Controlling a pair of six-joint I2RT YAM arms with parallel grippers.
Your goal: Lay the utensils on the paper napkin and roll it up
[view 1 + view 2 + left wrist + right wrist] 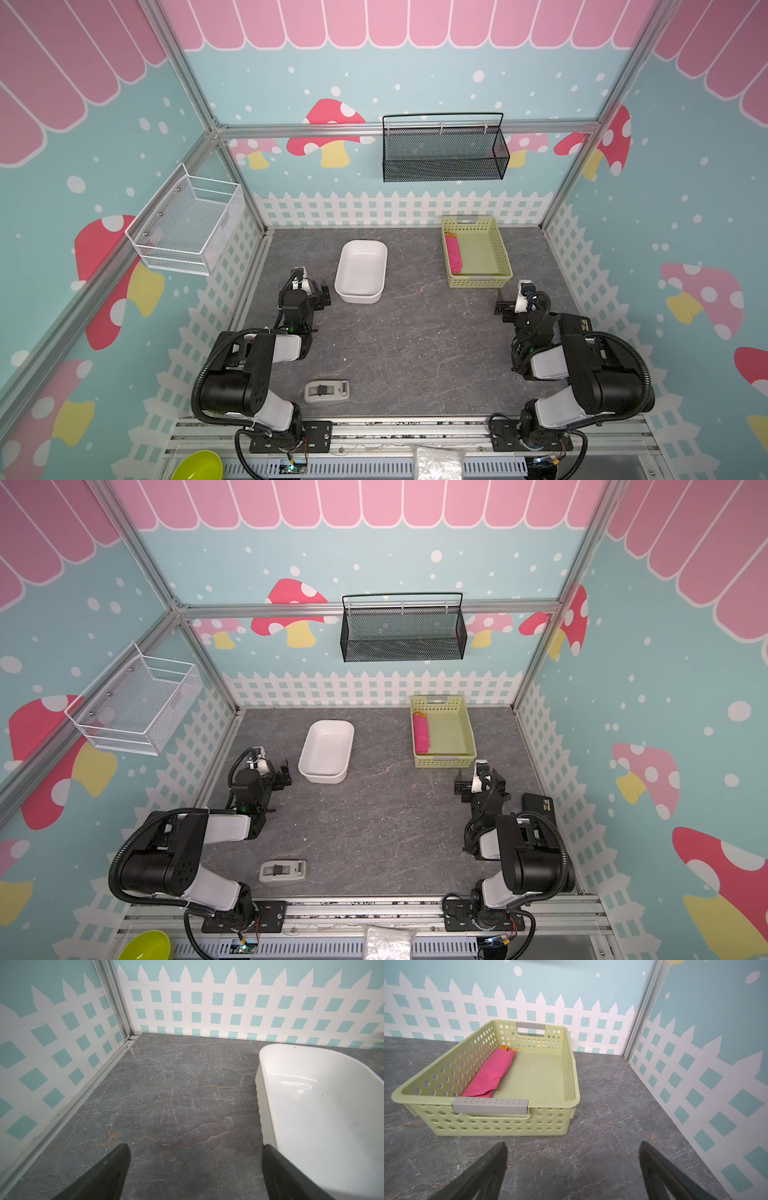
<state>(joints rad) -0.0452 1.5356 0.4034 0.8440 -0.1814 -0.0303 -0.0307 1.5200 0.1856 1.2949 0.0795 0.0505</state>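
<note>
Toward the far edge of the grey desk (pixel 415 353), left of middle, sits a white tub (pixel 360 245). A yellow-green basket (pixel 501 249) stands near the far right corner. The left tool (pixel 196 1147) and right tool (pixel 572 1145) are wide open, gripping nothing. The paper napkin (pixel 492 1073) lies rolled along the basket wall nearer the tub, with the orange utensils (pixel 507 1049) poking from its far end.

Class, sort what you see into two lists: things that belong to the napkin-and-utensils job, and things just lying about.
Belongs to the job: pink napkin, rolled, in the green basket; orange utensils poking from its end.

Lying about: white tub; small grey device; black mesh basket; white wire basket; lime bowl.
</note>
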